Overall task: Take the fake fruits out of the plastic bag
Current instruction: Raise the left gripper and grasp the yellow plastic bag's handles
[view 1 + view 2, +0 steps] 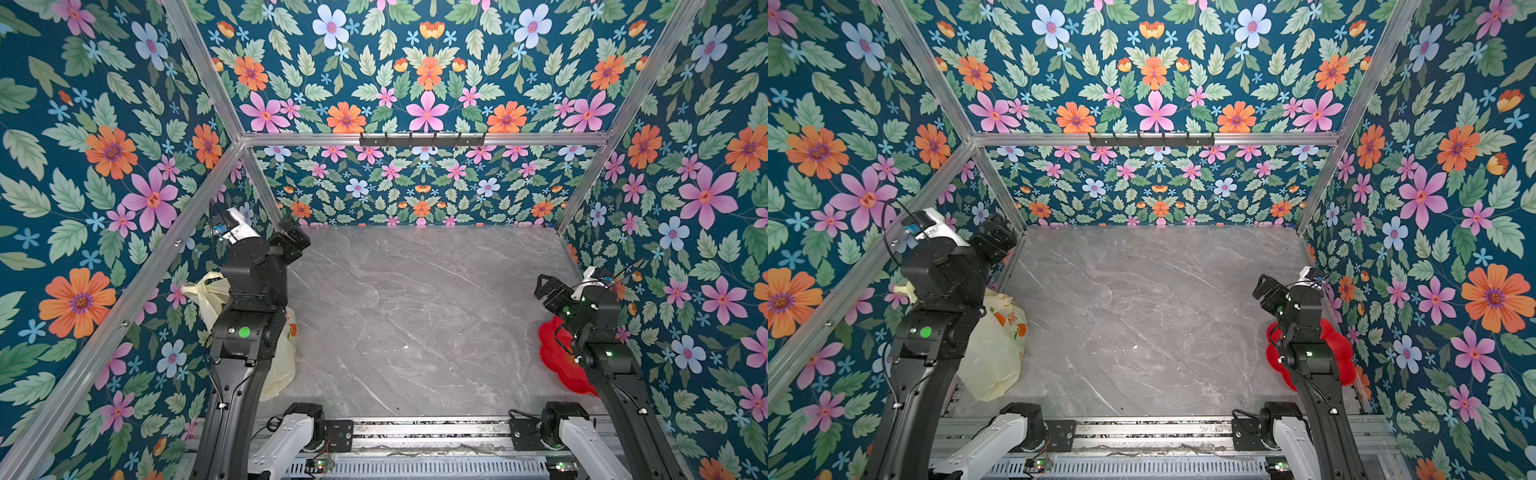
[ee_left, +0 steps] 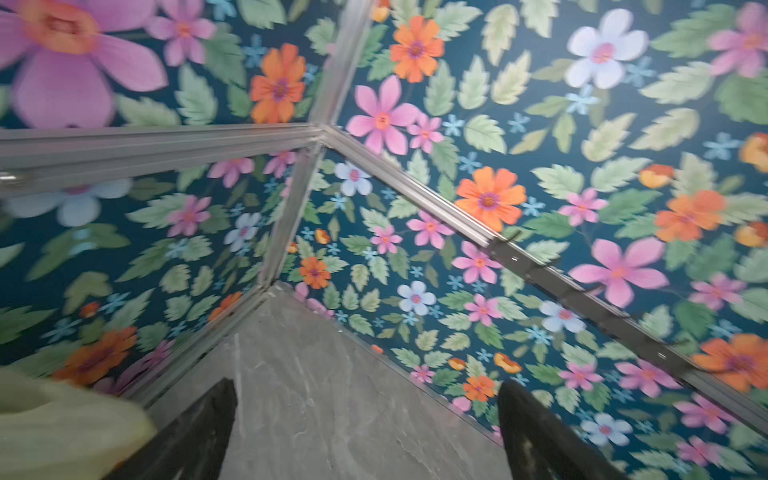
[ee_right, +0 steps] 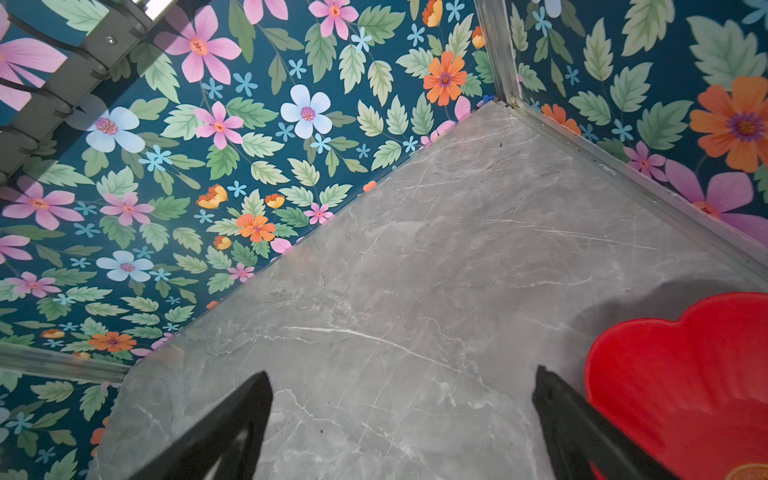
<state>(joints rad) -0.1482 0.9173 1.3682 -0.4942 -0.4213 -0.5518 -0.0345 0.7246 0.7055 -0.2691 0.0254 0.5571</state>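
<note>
One thin, crinkly cream-yellow plastic bag with orange fruit prints lies at the left edge of the grey marble surface, partly under the left arm. The fake fruits cannot be seen or counted. One red flower-shaped plate sits at the right edge. The left jaws, black fingers spread wide, hold nothing and hang above and beyond the bag. The right jaws, fingers equally spread and empty, hover by the plate, well apart from the bag.
</note>
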